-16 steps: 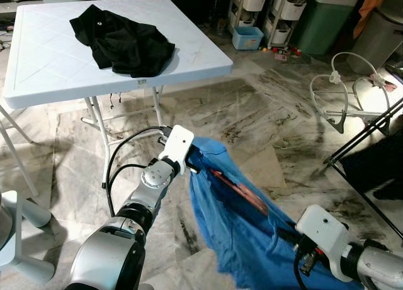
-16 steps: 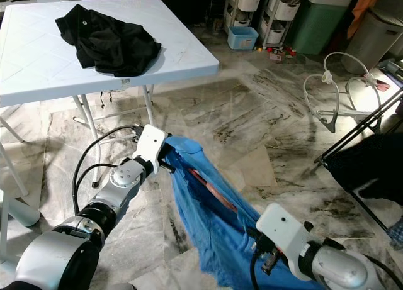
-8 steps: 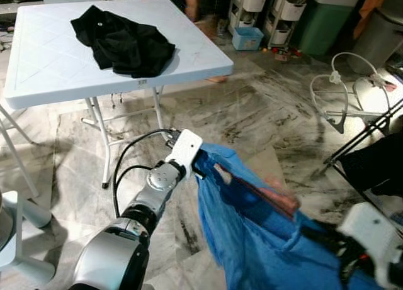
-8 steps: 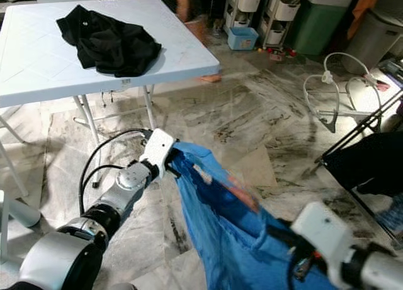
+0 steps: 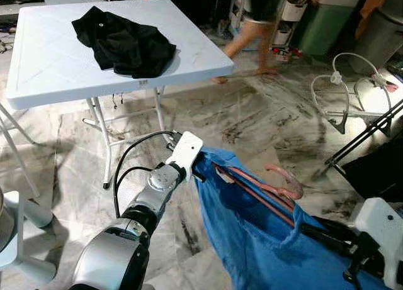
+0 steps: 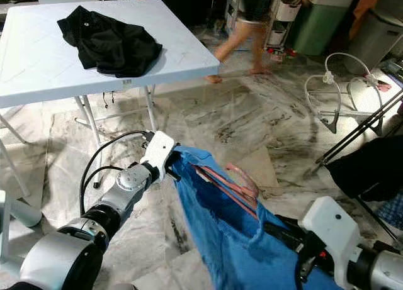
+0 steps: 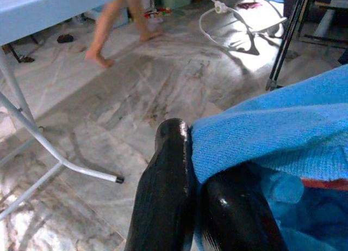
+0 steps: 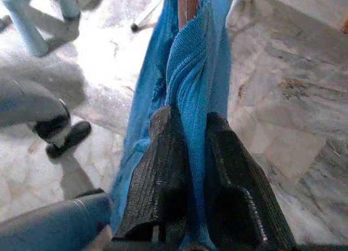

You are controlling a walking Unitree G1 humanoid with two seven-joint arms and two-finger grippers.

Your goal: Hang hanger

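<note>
A blue shirt hangs stretched between my two grippers above the marble floor. Inside its neck lies a pink hanger, its hook sticking out to the right. My left gripper is shut on one shoulder of the shirt. The right gripper is shut on the other shoulder, and the cloth is pinched between its black fingers. A black clothes rack stands at the right edge.
A white folding table with a black garment on it stands at the back left. A person's bare legs walk past behind the table. A white looped tube frame stands on the floor at right. Storage shelves and bins line the back.
The right gripper has raised its end of the shirt and the hanger's hook now shows clearly. A person has walked rightward behind the table.
</note>
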